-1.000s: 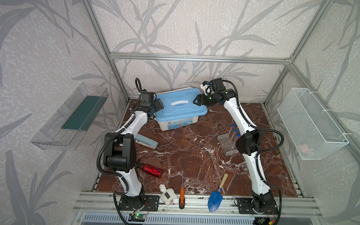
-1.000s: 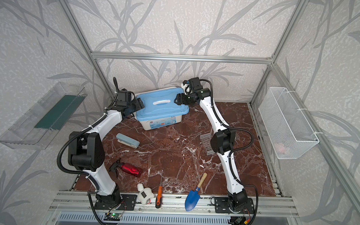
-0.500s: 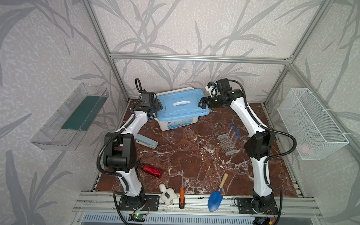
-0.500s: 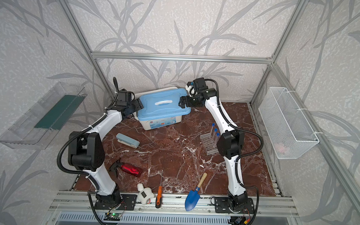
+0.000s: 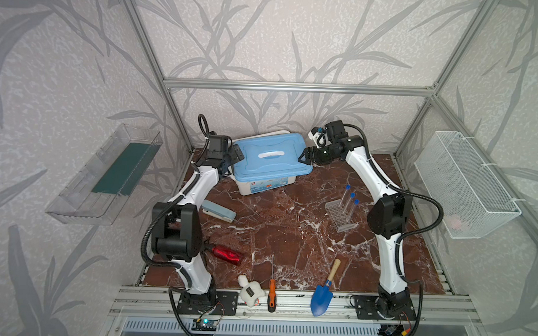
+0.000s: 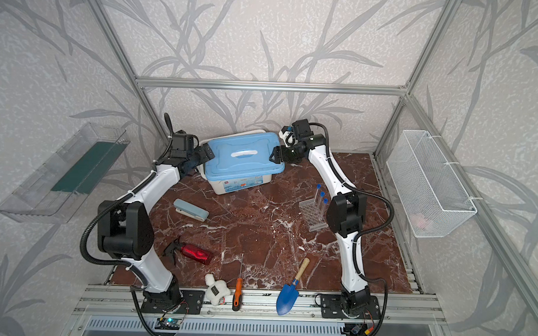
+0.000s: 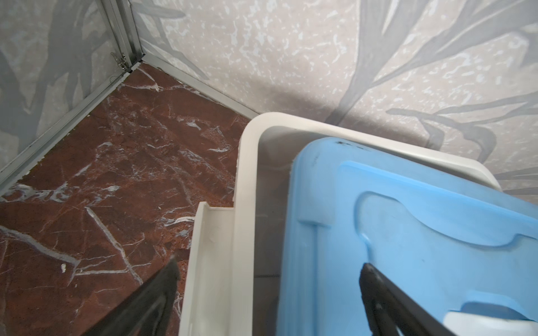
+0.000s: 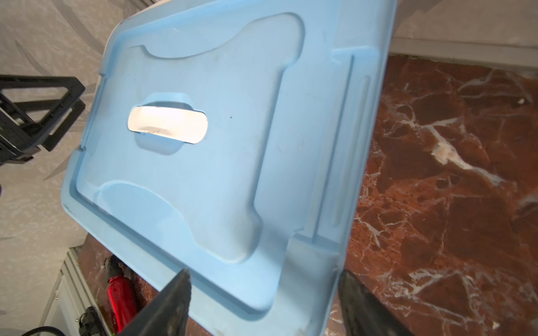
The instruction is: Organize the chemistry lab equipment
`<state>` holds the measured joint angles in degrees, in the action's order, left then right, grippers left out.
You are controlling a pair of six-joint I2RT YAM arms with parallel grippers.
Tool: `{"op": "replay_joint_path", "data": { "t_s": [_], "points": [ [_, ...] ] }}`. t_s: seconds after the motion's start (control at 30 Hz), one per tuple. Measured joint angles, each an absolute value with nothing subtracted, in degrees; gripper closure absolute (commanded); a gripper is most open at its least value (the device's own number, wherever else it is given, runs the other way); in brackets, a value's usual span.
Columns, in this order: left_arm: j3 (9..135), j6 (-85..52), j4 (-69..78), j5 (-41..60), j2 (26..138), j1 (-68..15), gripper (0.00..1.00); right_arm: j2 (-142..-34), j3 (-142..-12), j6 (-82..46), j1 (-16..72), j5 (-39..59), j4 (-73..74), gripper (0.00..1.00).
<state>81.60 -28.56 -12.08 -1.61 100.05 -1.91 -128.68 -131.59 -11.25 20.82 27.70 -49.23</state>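
Observation:
Three blue-capped test tubes [image 5: 349,202] [image 6: 321,202] stand in the clear grid rack [image 5: 340,216] [image 6: 313,215] at mid right, untouched. At the back stands a white box [image 5: 261,187] [image 7: 244,180] with its blue lid [image 5: 271,161] [image 6: 246,157] [image 8: 209,145] lying askew, so the box's rim shows. My left gripper [image 5: 236,152] [image 6: 208,152] [image 7: 269,264] is open, its jaws straddling the box rim and the lid's left end. My right gripper [image 5: 303,156] [image 6: 274,155] [image 8: 265,273] is open around the lid's right corner.
A grey-blue stapler [image 5: 218,211], a red spray bottle [image 5: 226,255], a white plush toy [image 5: 251,294], an orange-handled screwdriver [image 5: 271,293] and a blue trowel [image 5: 323,295] lie on the marble. A wire basket [image 5: 464,188] hangs on the right wall, a clear shelf [image 5: 107,175] on the left.
My right arm has swung its elbow out to the right and its gripper now sits at the lid's right end. The lid has shifted slightly right. My left jaws have widened.

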Motion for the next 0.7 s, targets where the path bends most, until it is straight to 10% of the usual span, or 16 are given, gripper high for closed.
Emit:
{"op": "replay_joint_path", "data": {
  "t_s": [0.27, 0.37, 0.7],
  "points": [
    [84.5, -28.0, -13.8, 0.6, 103.1, -1.9, 0.01, -134.1, -138.3, -14.0, 21.9, 29.5, -48.5, 0.36],
    [85.5, -28.1, -14.8, 1.0, 104.4, -1.9, 0.15, -136.4, -143.0, -14.1, 22.2, 28.3, -49.5, 0.37],
    [97.0, -24.4, -22.0, -4.6, 110.7, -2.7, 0.18, -139.6, -151.0, -10.7, 23.7, 19.9, -54.4, 0.11]
  ]
}}
